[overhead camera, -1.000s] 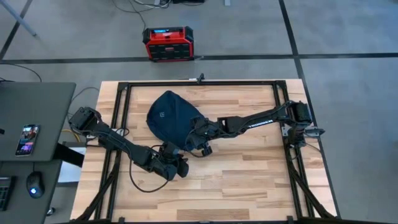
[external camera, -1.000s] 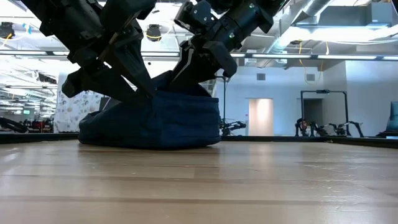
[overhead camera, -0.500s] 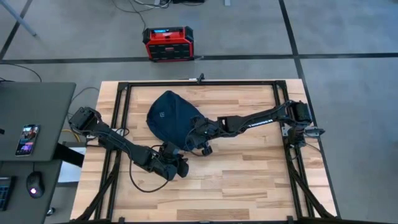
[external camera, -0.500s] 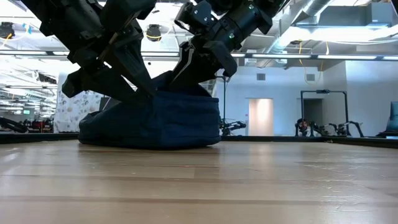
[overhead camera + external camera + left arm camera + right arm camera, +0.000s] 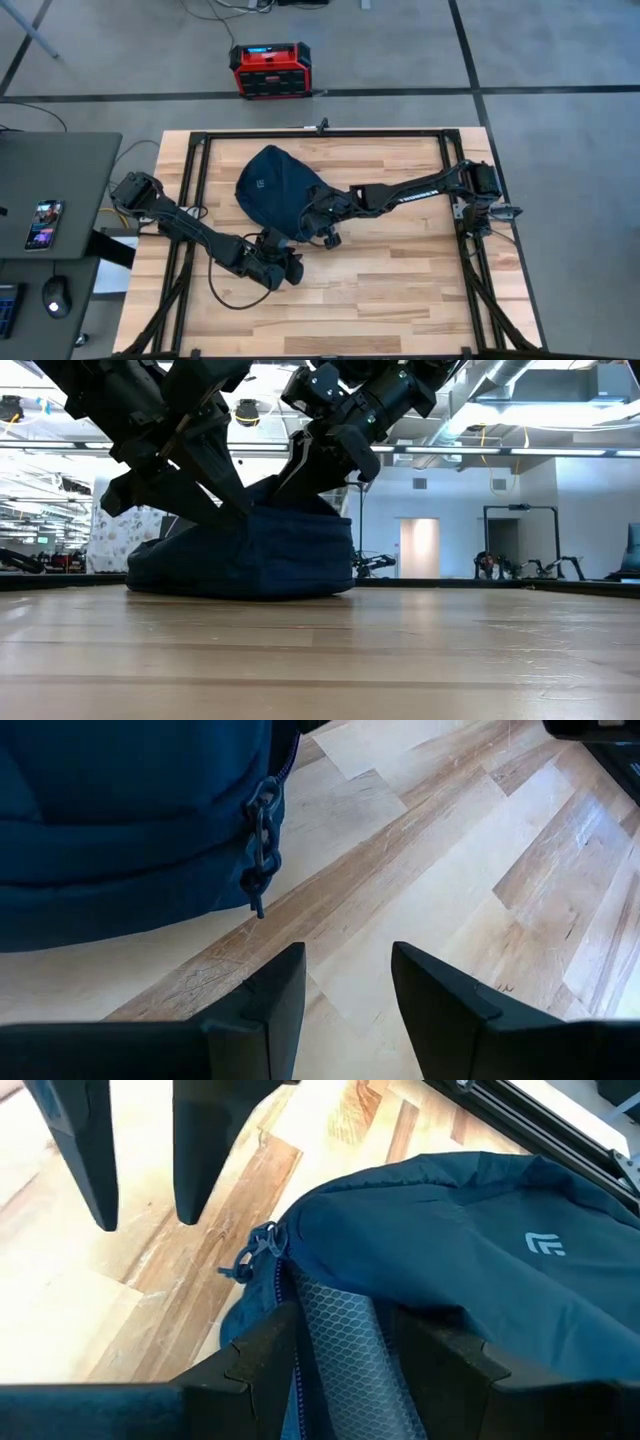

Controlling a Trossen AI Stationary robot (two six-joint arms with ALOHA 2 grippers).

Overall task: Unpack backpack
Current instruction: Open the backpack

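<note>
The backpack (image 5: 272,193) lies on the wooden worktop (image 5: 400,290), towards its far left part, logo side up. The right gripper (image 5: 340,1342) sits at the bag's near right edge, fingers parted around mesh lining by the zip pull (image 5: 258,1246), not clamped on it. The left gripper (image 5: 348,982) hovers just beside the bag's near edge, fingers parted and empty

Dark navy-teal soft backpack (image 5: 272,192) lies flat, front up, on the wooden table (image 5: 400,290), on its far half toward the left. Pale logo (image 5: 545,1244) on front. Zipper pull (image 5: 262,855) hangs at its near edge; paler mesh lining shows there.
</note>
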